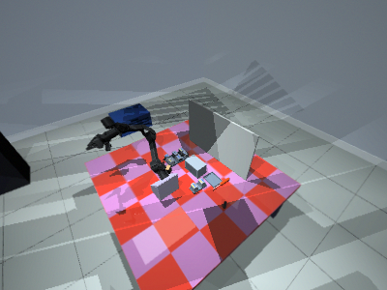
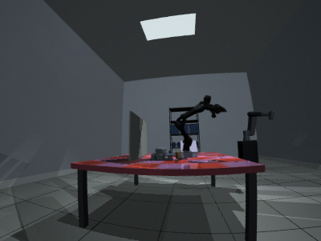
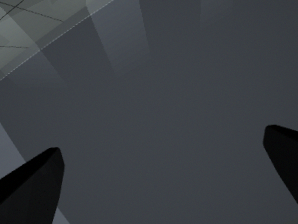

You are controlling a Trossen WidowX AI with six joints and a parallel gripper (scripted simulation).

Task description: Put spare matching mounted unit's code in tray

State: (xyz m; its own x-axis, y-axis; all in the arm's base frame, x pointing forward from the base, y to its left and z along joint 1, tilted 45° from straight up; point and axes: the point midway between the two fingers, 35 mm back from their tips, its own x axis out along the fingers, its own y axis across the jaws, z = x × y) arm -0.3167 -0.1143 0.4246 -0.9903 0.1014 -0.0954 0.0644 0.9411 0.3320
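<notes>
My gripper (image 1: pixel 92 146) (image 2: pixel 225 110) (image 3: pixel 165 145) is open and empty, raised high and turned away from the objects, out beyond the table's edge. A shallow grey-blue tray (image 1: pixel 212 180) lies on the table in the top view. Small grey units with pale parts (image 1: pixel 197 187) sit beside it. Another cluster of small grey units (image 1: pixel 175 158) lies near the arm's base. Which one is the mounted unit, and any printed code, cannot be made out. The wrist view shows none of these things.
A grey box (image 1: pixel 195 165) stands between the cluster and the tray. A low grey panel (image 1: pixel 164 188) stands near the arm's base. A tall panel (image 1: pixel 235 145) (image 2: pixel 136 136) stands behind the tray. An orange strip (image 1: pixel 222 184) lies at the tray's edge.
</notes>
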